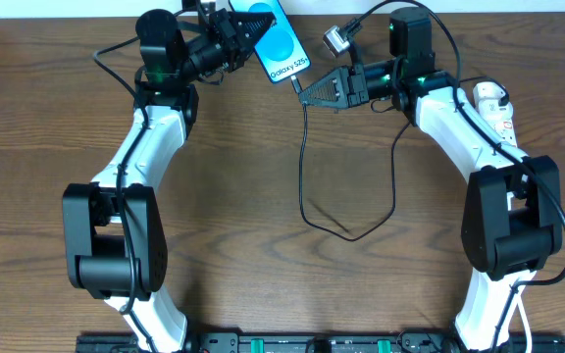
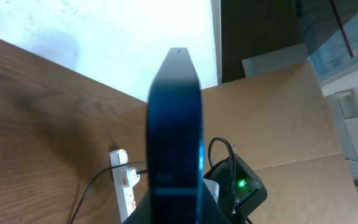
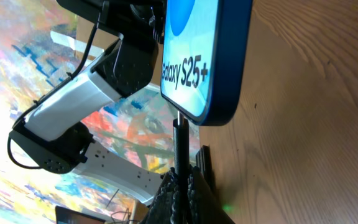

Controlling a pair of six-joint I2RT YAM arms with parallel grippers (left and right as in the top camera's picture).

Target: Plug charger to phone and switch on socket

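The left gripper is pressed together on the upper end of the phone, holding it near the far edge of the tabletop. The phone's blue screen with lighter circles and the words "Galaxy S25+" faces up in the overhead view. From the left wrist camera the phone shows edge-on as a dark, blurred slab rising out of the gripper.

The right gripper sits just beside the phone's lower end and pinches the charger close to its small plug tip. In the right wrist view the charger rises straight from between the closed fingers, and its tip meets the bottom edge of the phone. Whether it is fully seated I cannot tell.

The rest of the black cable hangs down from there, loops across the middle of the tabletop and climbs back toward the right arm.

The socket lies at the far right, partly hidden under the right arm. The left wrist view also shows the socket, with red markings.
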